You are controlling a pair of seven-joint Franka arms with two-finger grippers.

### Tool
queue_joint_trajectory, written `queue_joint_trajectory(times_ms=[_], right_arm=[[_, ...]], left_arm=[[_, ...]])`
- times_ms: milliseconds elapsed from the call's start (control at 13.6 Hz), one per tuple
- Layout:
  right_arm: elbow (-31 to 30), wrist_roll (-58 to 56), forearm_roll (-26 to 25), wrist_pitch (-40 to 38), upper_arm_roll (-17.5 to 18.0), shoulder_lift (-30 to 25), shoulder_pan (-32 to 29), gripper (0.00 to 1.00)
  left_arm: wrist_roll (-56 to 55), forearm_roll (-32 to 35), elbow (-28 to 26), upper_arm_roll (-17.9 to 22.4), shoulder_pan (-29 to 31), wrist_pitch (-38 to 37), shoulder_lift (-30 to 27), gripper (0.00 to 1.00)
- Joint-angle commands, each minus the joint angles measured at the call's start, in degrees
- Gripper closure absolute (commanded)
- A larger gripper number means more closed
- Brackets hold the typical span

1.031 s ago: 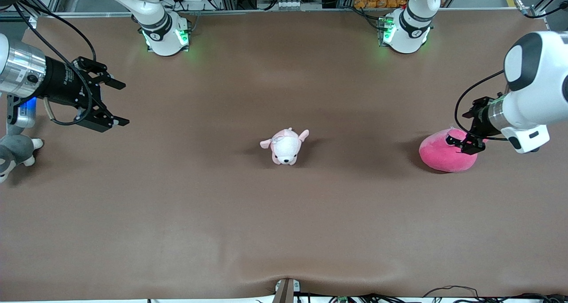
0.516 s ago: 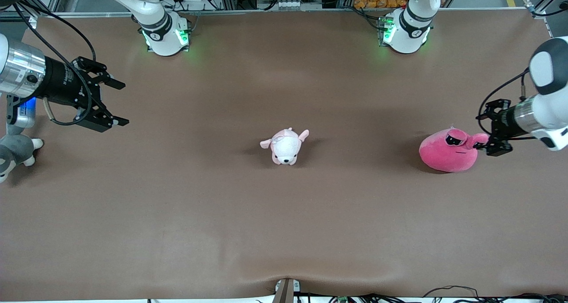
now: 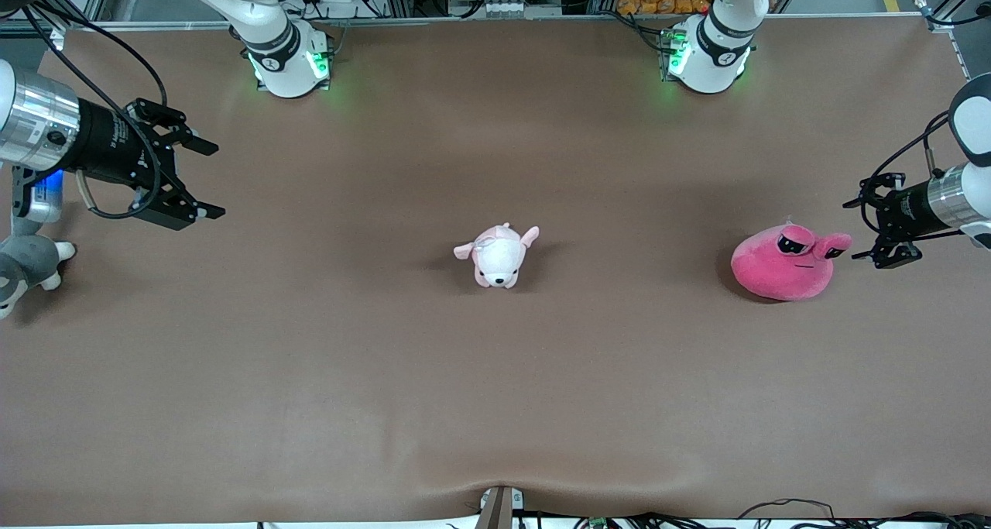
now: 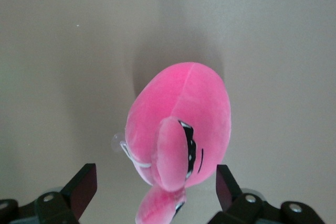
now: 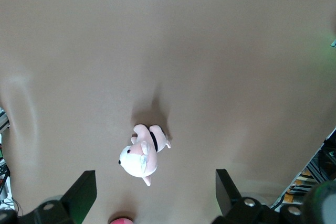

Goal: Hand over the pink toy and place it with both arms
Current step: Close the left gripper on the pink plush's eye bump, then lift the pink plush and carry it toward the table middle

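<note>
The pink toy (image 3: 783,267), a hot-pink blob with two stalk eyes, sits on the brown table near the left arm's end. My left gripper (image 3: 856,230) hangs open just beside it, toward that end of the table, not touching it. In the left wrist view the pink toy (image 4: 184,119) lies ahead of the open left gripper (image 4: 155,190), with one stalk eye reaching in between the fingers (image 4: 84,188). My right gripper (image 3: 216,182) waits open over the right arm's end of the table, holding nothing. In the right wrist view the right gripper (image 5: 155,192) is open and bare.
A pale pink-and-white puppy plush (image 3: 499,255) lies at the table's middle, also seen as the puppy plush (image 5: 140,156) in the right wrist view. A grey-and-white plush (image 3: 22,269) sits at the right arm's end, partly under that arm. The table's edge (image 3: 495,22) runs by the bases.
The left gripper has drawn back off the pink toy toward the left arm's end of the table, uncovering the toy's stalk eyes. The right arm has not moved.
</note>
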Motion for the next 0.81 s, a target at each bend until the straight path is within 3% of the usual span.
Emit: queue_joint_trajectory(times_ms=[0,147,221,295,589,736], right_arm=[[0.17,0.17,0.53,-0.6,0.11,-0.01,-0.47,0.0],[0.17,0.17,0.53,-0.6,0.11,-0.01,-0.47,0.0],[0.17,0.17,0.53,-0.6,0.11,-0.01,-0.48,0.0],[0.17,0.17,0.53,-0.6,0.11,-0.01,-0.39,0.0],[0.17,0.17,0.53,-0.6,0.11,-0.01,-0.48,0.0],[0.17,0.17,0.53,-0.6,0.11,-0.01,-0.39,0.0]], left_arm=[[0.05,-1.01,-4.25,-0.52,0.15,4.68,-0.77,0.0],[0.14,-1.01,-6.98,-0.6,0.15,8.2,-0.42,0.0],[0.14,-1.01,-7.6,-0.6,0.15,9.43,0.01,0.06],[0.14,-1.01,-7.69,-0.6,0.15,10.14,0.8,0.19],[0.31,-0.84,-5.07,-0.6,-1.25,10.24,4.23,1.0],[0.84,-0.48,-3.84,-0.78,-2.57,9.89,4.59,1.0]])
